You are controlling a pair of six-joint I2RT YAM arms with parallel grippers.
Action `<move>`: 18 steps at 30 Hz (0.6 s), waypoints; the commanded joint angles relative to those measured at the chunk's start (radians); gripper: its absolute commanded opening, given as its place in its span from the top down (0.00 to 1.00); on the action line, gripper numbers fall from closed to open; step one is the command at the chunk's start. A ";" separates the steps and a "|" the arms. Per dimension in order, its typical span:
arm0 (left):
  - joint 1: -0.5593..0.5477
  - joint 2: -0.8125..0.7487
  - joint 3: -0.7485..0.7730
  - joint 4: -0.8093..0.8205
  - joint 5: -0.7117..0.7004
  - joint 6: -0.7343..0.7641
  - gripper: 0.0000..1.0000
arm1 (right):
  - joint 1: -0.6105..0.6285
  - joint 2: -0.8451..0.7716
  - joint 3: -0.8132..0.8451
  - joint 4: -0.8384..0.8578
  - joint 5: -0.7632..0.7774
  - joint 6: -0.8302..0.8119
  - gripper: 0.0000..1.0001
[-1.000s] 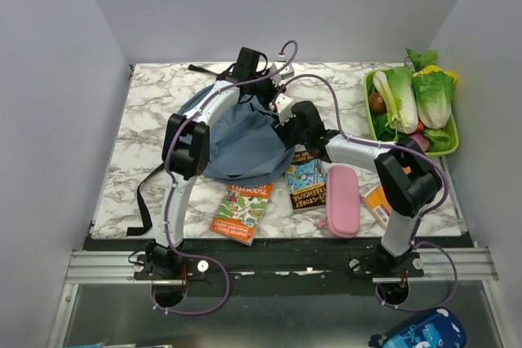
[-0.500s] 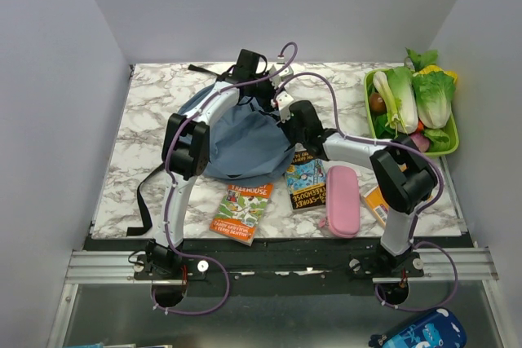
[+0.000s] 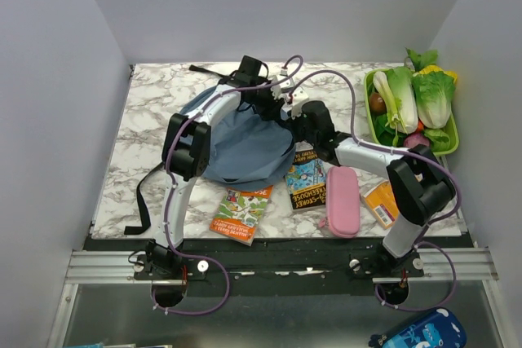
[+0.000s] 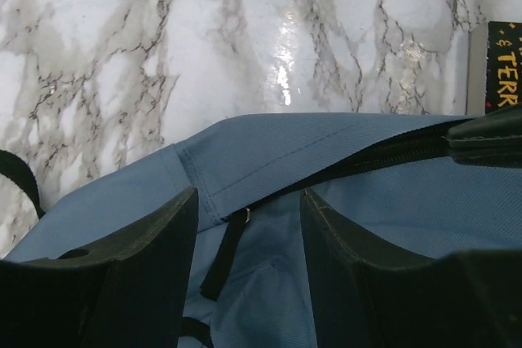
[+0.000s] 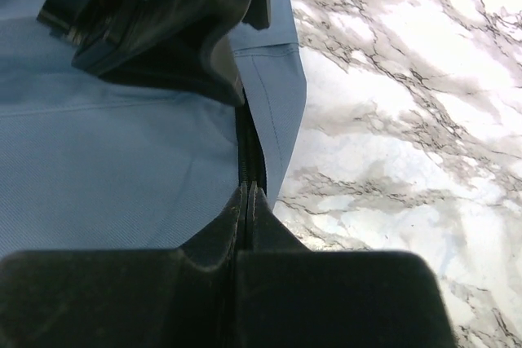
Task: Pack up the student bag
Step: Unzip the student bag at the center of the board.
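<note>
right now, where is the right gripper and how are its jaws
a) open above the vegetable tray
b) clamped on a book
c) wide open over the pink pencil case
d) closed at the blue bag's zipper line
d: in the right wrist view the right gripper has its jaws pressed together right at the black zipper line of the student bag. Whether it pinches anything there cannot be told.

Bare worktop (image 3: 147, 112) is left open to the left of the student bag (image 3: 236, 148) and between it and the green tray (image 3: 369, 120). The near side is blocked by a black strap (image 3: 140, 201), a green book (image 3: 242, 213), a blue book (image 3: 306, 185) and a pink case (image 3: 342, 200).
</note>
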 commanded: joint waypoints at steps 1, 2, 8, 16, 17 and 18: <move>-0.035 -0.032 0.024 -0.101 0.058 0.157 0.39 | -0.017 -0.029 -0.020 0.057 -0.054 0.073 0.99; -0.041 -0.014 0.050 -0.120 0.058 0.174 0.39 | -0.016 -0.034 -0.020 0.061 -0.060 0.076 0.99; -0.072 0.028 0.084 -0.108 0.052 0.168 0.38 | -0.022 -0.045 -0.031 0.063 -0.078 0.091 0.99; -0.101 0.049 0.093 -0.149 0.041 0.282 0.37 | -0.024 -0.074 -0.046 0.071 -0.097 0.094 0.99; -0.101 0.057 0.096 -0.158 0.037 0.306 0.37 | -0.023 -0.075 -0.049 0.071 -0.098 0.094 0.99; -0.099 0.060 0.107 -0.187 0.033 0.321 0.37 | -0.023 -0.075 -0.051 0.071 -0.098 0.094 0.99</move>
